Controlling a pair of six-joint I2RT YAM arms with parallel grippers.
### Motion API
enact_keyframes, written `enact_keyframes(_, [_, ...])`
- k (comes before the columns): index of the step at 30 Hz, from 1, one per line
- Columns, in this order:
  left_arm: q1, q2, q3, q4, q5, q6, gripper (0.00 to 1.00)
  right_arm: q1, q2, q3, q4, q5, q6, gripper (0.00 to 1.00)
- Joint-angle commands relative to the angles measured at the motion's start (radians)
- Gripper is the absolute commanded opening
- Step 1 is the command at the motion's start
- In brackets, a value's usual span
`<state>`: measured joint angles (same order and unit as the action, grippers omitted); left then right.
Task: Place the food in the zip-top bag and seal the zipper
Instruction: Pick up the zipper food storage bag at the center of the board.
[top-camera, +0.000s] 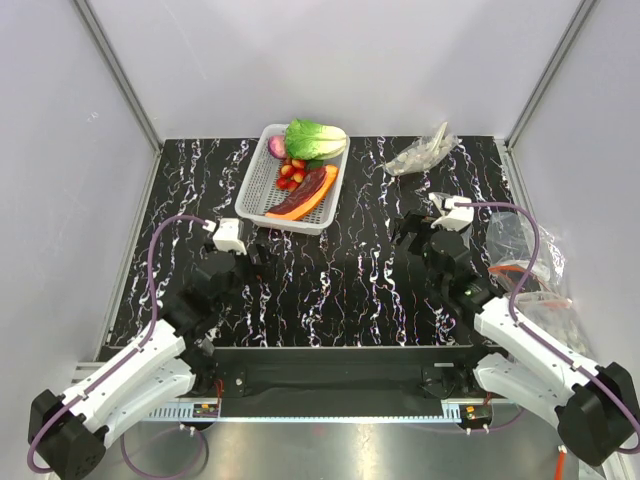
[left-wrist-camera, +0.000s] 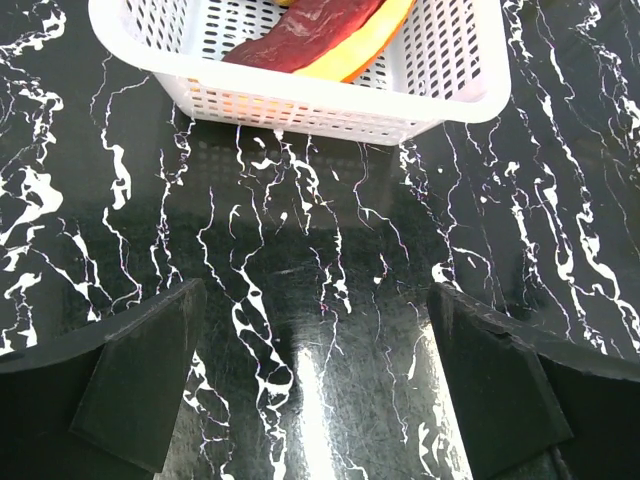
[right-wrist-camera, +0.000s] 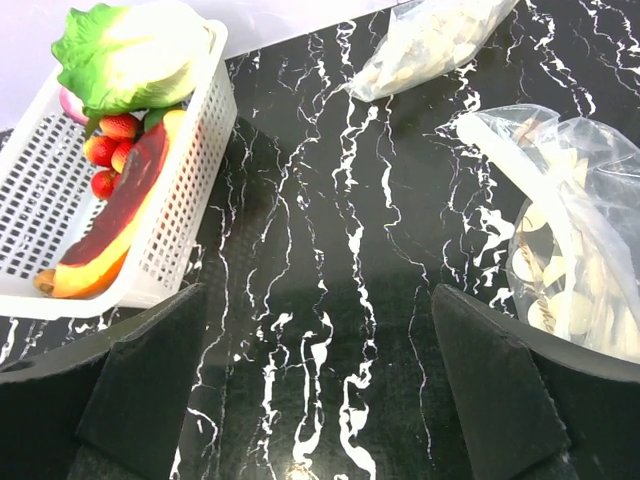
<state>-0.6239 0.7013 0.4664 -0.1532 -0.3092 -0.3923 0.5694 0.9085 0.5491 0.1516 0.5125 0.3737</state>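
Observation:
The food lies in a white lattice basket (top-camera: 262, 190) at the back middle: a pale-green lettuce head (top-camera: 316, 138), a pink-purple bulb (top-camera: 277, 146), red berries (top-camera: 291, 172) and long dark-red and orange pieces (top-camera: 305, 195). A crumpled clear dotted zip-top bag (top-camera: 422, 152) lies at the back right; I cannot make out its zipper. My left gripper (top-camera: 252, 248) is open and empty just in front of the basket (left-wrist-camera: 300, 100). My right gripper (top-camera: 412, 232) is open and empty over bare table, between the basket (right-wrist-camera: 190, 200) and the bags. The right wrist view shows the lettuce (right-wrist-camera: 135, 55) and the bag (right-wrist-camera: 440, 40).
A second, larger clear dotted bag (top-camera: 525, 250) lies on the table beneath my right wrist, also in the right wrist view (right-wrist-camera: 570, 250). Grey walls close in the table on three sides. The table (top-camera: 340, 280) is black marble with white veins.

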Motion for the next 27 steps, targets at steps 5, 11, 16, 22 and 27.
enact_keyframes(5, [0.003,0.004,-0.012,0.113,0.051,0.026,0.99,-0.012,0.053,0.098,-0.117,0.049,-0.053,1.00])
enact_keyframes(11, [0.001,0.018,-0.014,0.132,0.085,0.026,0.99,-0.138,0.200,0.339,-0.377,-0.006,-0.022,1.00])
enact_keyframes(16, [-0.003,0.035,-0.018,0.150,0.122,0.026,0.99,-0.302,0.308,0.459,-0.506,-0.028,-0.033,0.99])
enact_keyframes(22, [-0.005,0.043,-0.020,0.171,0.145,0.013,0.99,-0.318,0.440,0.528,-0.573,0.014,-0.108,0.84])
enact_keyframes(27, [-0.005,0.055,-0.017,0.176,0.162,0.007,0.99,-0.318,0.549,0.546,-0.575,0.041,-0.117,0.81])
